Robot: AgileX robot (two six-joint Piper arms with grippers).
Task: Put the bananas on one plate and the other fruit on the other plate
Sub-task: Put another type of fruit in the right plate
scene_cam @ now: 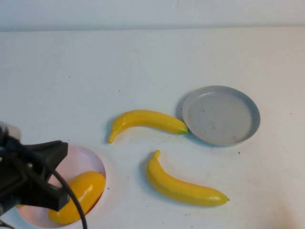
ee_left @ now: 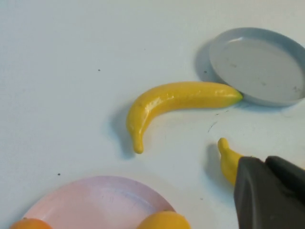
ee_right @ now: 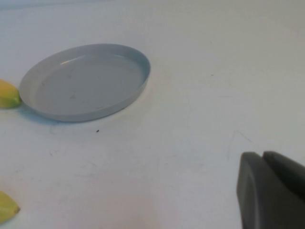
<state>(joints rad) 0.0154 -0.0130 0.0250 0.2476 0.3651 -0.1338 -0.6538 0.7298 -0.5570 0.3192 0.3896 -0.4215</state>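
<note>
While the pink plate [scene_cam: 90,160] at the near left of the white surface [scene_cam: 71,81] already holds orange-yellow fruit [scene_cam: 81,195], the high view shows both bananas lying loose: the far banana [scene_cam: 147,120] runs roughly left to right with its right tip touching the rim of the grey plate [scene_cam: 221,115], and the near banana [scene_cam: 183,187] slants from its stem down toward the near right. The left gripper [scene_cam: 45,179] hangs over the pink plate, closed and empty, with both bananas off to its right; the right gripper is out of this view. From the left wrist, the far banana [ee_left: 178,102] lies ahead with its tip against the grey plate [ee_left: 259,64], the near banana's stem [ee_left: 228,160] peeks out just beside the closed gripper [ee_left: 269,193], and two orange-yellow fruits [ee_left: 164,220] sit at the pink plate's [ee_left: 97,200] near edge. From the right wrist, the closed, empty right gripper [ee_right: 271,191] hovers over bare surface near the grey plate [ee_right: 86,81], with only the banana tips [ee_right: 7,94] visible beyond it. Judging by this, the bananas come next; the far one seems closest to the left gripper, and a grasp should cross its long axis.
</note>
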